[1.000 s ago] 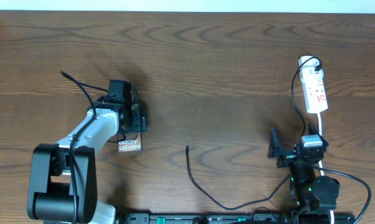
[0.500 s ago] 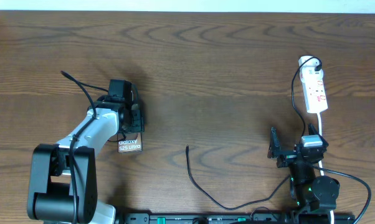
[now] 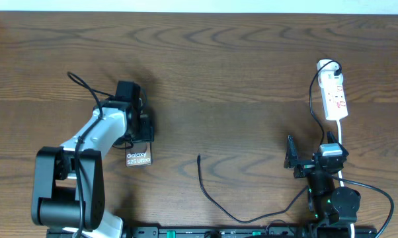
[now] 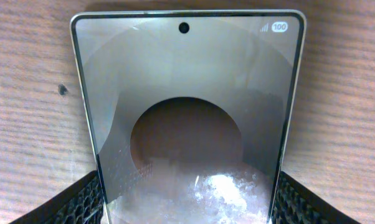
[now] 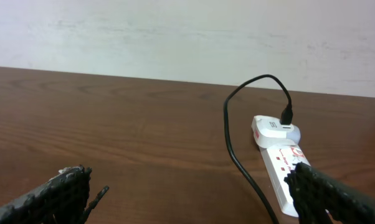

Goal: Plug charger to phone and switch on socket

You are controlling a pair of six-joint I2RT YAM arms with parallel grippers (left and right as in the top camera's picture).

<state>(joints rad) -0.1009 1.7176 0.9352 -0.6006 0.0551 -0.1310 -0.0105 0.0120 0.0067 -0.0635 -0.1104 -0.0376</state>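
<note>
On the left side of the table point(image 3: 238, 59), the left gripper point(image 4: 187, 202) is clamping the phone point(image 4: 187, 93) by its long edges, while the charger's loose tip is lying unplugged in the middle and the wide-open right gripper point(image 5: 190, 193) is hanging nearer than the socket point(image 3: 334, 96), leaving plugging and switching seemingly undone.

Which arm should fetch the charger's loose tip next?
Right, probably. The right pincer is open and empty, and the charger trails toward its side. The left pincer is closed on the phone, so it is already occupied.
</note>
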